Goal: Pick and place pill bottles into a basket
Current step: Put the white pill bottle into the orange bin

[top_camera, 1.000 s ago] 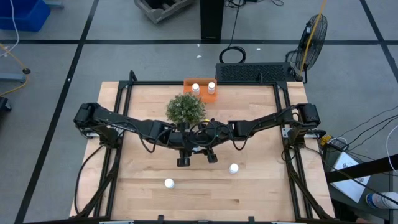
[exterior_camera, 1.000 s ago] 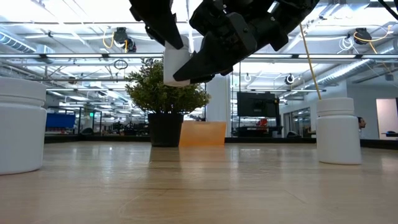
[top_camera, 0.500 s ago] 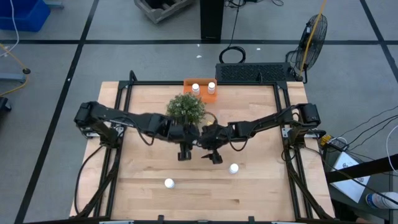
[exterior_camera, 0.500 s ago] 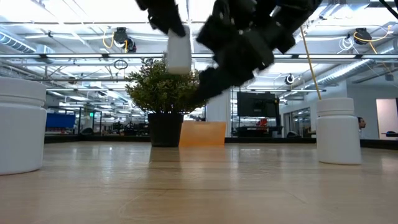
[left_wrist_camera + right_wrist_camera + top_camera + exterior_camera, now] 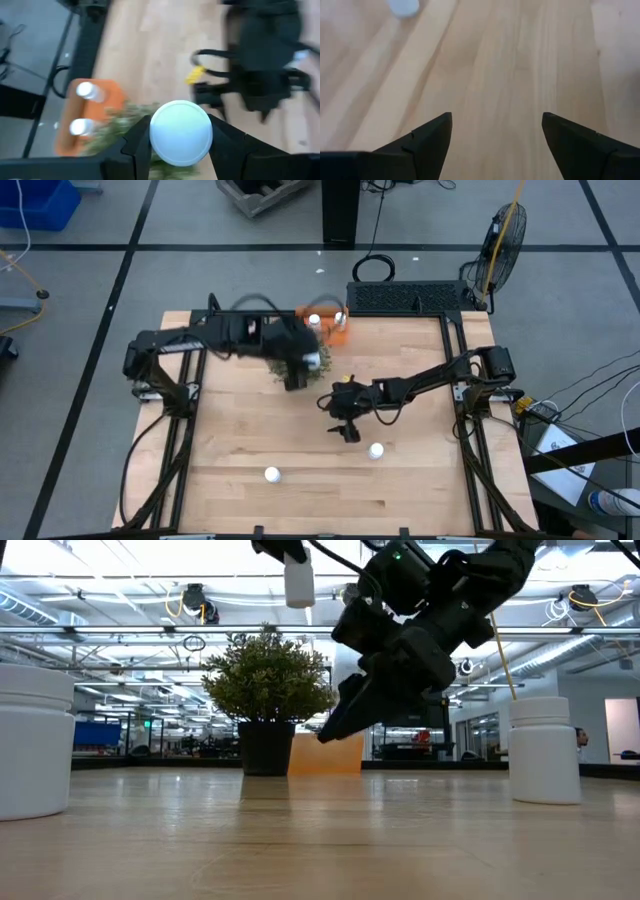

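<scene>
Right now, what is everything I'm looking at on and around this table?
Small white plastic pill bottles: five. Two stand in the basket; two on the table's near part; one held in the air over the plant.
Small orange rectangular plastic basket: one, at the table's far edge.
Bushy green potted plant: one, in front of the basket.
Light wooden table: one.
Round cage fan: one, on the floor beyond the table.
Left gripper: fingers shut on the carried bottle.
Right gripper: fingers open, empty, above mid-table.

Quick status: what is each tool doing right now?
Left tool: shut on a small white cylindrical pill bottle, above the green potted plant.
Right tool: open, holding nothing.
</scene>
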{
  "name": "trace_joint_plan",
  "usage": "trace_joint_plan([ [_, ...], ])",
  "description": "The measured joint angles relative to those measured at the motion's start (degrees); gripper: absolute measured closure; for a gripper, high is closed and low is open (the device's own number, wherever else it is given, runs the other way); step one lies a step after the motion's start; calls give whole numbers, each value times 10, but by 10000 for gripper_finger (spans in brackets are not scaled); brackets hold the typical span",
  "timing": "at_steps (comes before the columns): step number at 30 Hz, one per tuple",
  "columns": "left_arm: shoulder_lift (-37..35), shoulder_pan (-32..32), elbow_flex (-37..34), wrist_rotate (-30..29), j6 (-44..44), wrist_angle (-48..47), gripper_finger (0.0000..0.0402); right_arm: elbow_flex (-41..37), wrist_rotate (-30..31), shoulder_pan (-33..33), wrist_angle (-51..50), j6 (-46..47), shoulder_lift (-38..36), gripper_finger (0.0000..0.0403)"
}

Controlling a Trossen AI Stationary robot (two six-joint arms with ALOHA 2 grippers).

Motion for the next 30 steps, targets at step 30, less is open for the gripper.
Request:
trace_joint_plan([
  [30, 109, 260, 32, 78, 205, 106, 242, -144, 56, -135, 173, -57, -14, 122],
])
